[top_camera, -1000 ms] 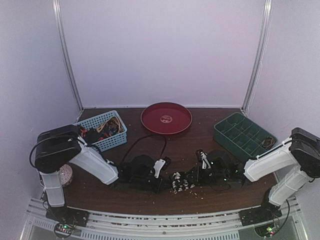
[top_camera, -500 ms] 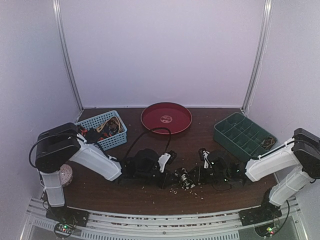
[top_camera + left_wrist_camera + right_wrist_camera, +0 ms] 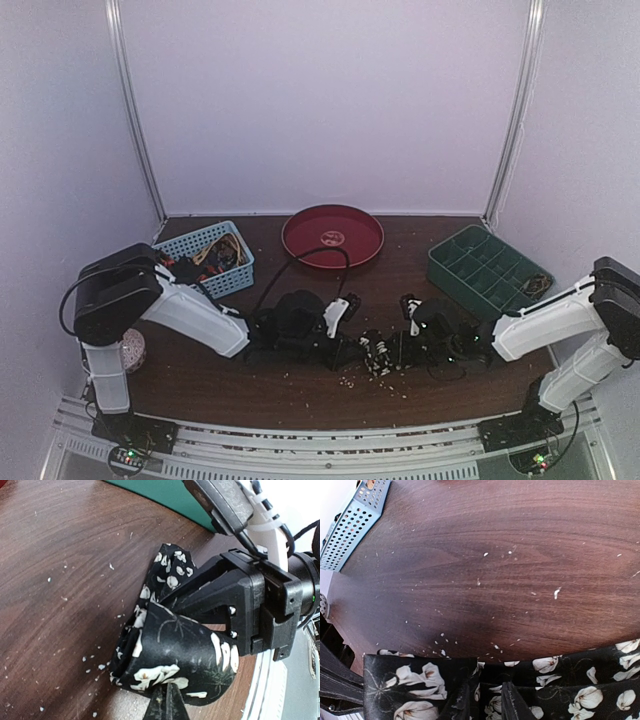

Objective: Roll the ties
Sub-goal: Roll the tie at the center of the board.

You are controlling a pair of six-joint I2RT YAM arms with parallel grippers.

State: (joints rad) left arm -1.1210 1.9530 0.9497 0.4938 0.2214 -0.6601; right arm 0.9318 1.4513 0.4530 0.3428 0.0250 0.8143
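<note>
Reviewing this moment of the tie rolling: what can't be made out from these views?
- Top view: the tie is too small and blurred; how far it is rolled is unclear.
- Left wrist view: the left gripper is cut by the bottom edge; whether it pinches fabric is unclear.
- Right wrist view: the right gripper is mostly below the frame; the tie's ends run off the edges.

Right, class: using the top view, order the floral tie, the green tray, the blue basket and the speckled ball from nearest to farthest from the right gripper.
1. floral tie: gripped by the right gripper, mid-table.
2. green tray: back right.
3. blue basket: back left.
4. speckled ball: far left edge, behind the left arm.
</note>
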